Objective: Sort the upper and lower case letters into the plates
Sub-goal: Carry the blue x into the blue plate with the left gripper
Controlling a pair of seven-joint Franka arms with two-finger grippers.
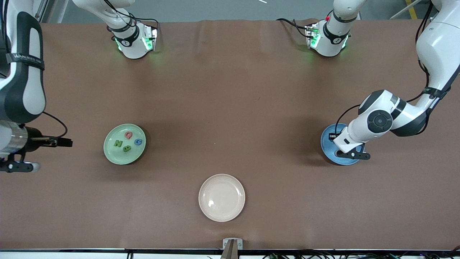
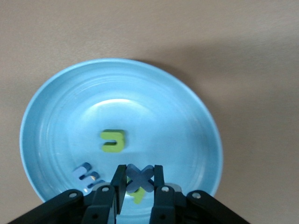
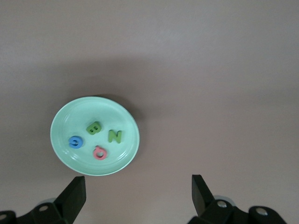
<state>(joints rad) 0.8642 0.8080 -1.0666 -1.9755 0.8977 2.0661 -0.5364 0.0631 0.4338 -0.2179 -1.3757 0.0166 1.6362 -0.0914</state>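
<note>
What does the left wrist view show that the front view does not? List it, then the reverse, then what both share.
Only the left wrist view: the left gripper shut on the blue x, with a green letter and a blue letter lying in the plate.
Only the front view: the green plate holding four letters, the cream plate, and the open right gripper moving at its end of the table.
Both: the blue plate on the brown table.
</note>
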